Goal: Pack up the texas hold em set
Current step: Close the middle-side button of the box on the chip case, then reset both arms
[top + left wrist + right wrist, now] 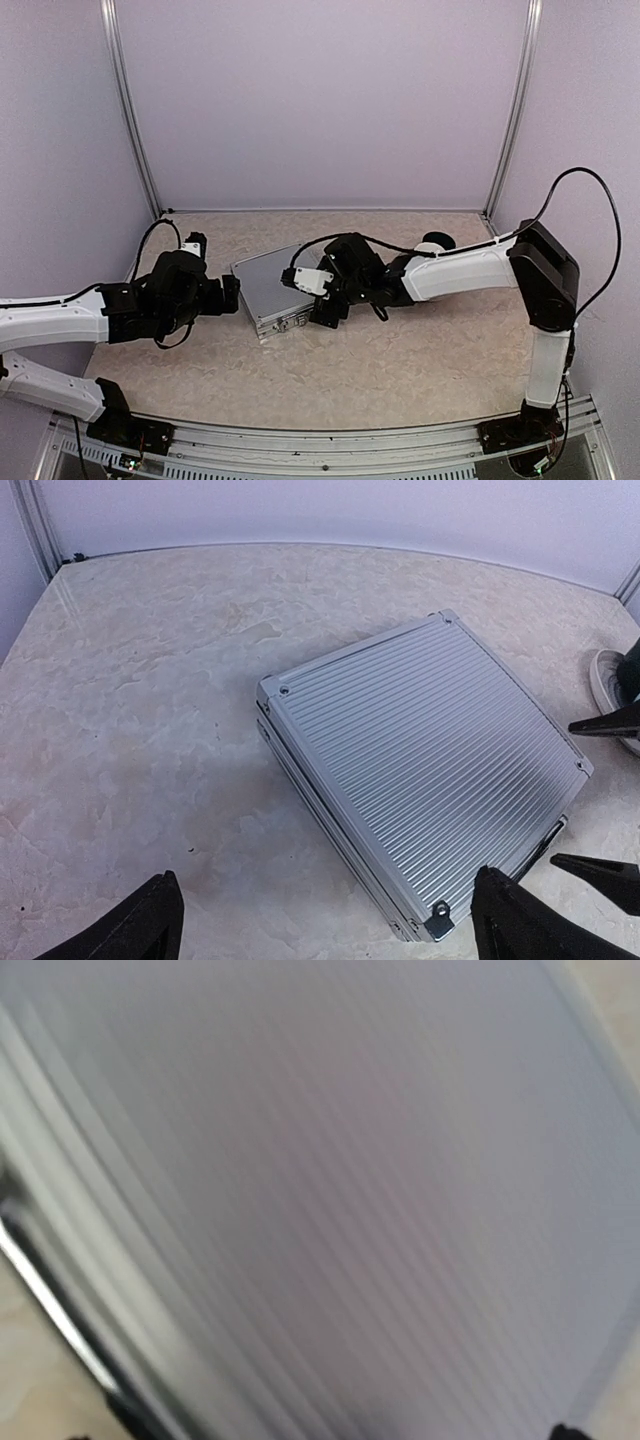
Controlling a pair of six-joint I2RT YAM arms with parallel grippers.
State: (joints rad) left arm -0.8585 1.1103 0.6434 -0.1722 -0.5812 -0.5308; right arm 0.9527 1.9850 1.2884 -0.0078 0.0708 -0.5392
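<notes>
The texas hold em set shows as a small silver ribbed case, shut and lying flat on the table. In the left wrist view the case sits askew with one corner toward me. My left gripper hovers at its left side, open, with its black fingers wide apart and nothing between them. My right gripper is over the case's near right edge, open, with its two thin fingertips straddling that edge. The right wrist view is a close blur of the ribbed lid.
A pale round saucer with a dark thing on it stands behind the right arm, close to the case's right corner. Metal frame posts and lilac walls close in the back and sides. The table is beige marble.
</notes>
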